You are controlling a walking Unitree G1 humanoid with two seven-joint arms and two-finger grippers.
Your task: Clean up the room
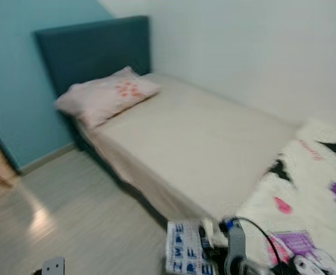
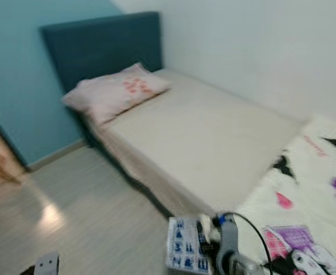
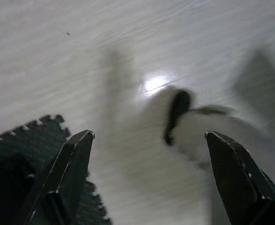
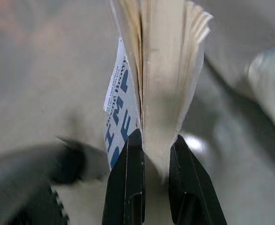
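The right end effector (image 4: 149, 164) is clamping a paperback book (image 4: 160, 79) by its spine edge, at 6 o'clock in the head view, just beside the bed (image 1: 196, 137). Keep clamping firmly; the pages are fanning. The left end effector (image 3: 149, 180) is hanging wide open over the floor (image 3: 81, 47).

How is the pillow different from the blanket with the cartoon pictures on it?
The pillow is pale pink with a small red pattern; the blanket is white with black, pink and purple cartoon pictures. The pillow lies at the head of the bed, against the blue headboard; the blanket lies at the other end, nearest the camera. The pillow is a small puffy shape; the blanket spreads wide. Both lie on the bed.
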